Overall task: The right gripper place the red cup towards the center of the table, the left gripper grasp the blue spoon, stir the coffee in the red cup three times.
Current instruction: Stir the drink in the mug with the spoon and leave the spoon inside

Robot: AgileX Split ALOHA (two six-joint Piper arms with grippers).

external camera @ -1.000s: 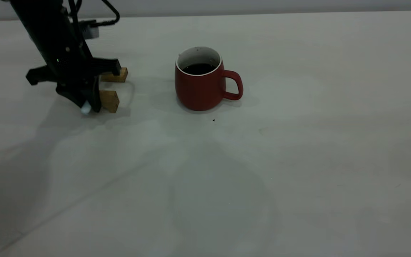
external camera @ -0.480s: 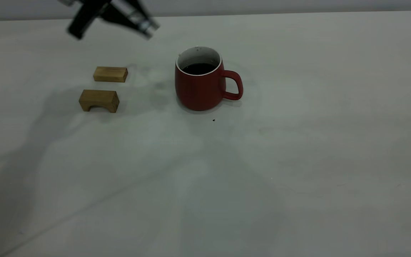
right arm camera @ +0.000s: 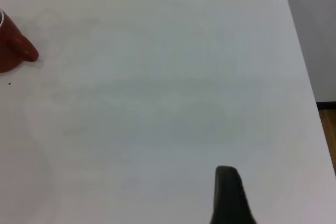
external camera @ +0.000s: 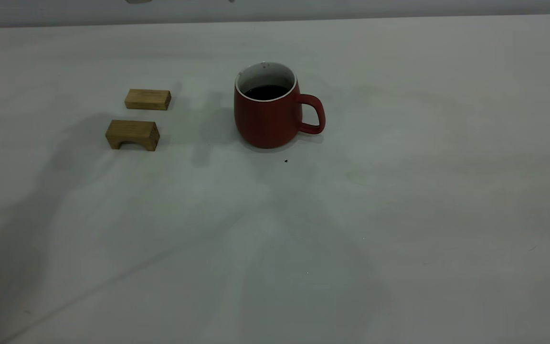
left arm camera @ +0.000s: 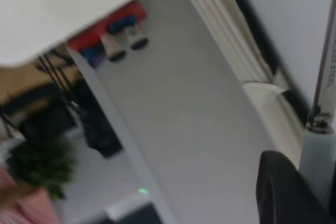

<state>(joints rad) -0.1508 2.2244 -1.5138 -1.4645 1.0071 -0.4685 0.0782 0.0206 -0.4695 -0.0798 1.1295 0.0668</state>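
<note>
The left claw has risen clear of the outside view since a moment ago, when it hung above the two wooden blocks — now only its shadow falls on the surface (external camera: 399, 215). In the left wrist view, one dark finger (left arm camera: 286, 190) of the left claw (left arm camera: 310, 182) sits against the pale handle of the spoon (left arm camera: 317, 150), whose thin metal neck juts out beyond it; the claw is clamped on the spoon, up in the air and aimed at the room. The red cup (external camera: 268, 117) stands near the middle of the surface, handle toward the right side, dark coffee (external camera: 266, 91) inside. The wooden blocks (external camera: 132, 134) lie to its left. The right claw (right arm camera: 229, 195) hovers well apart from the cup — it is mostly open and empty.
</note>
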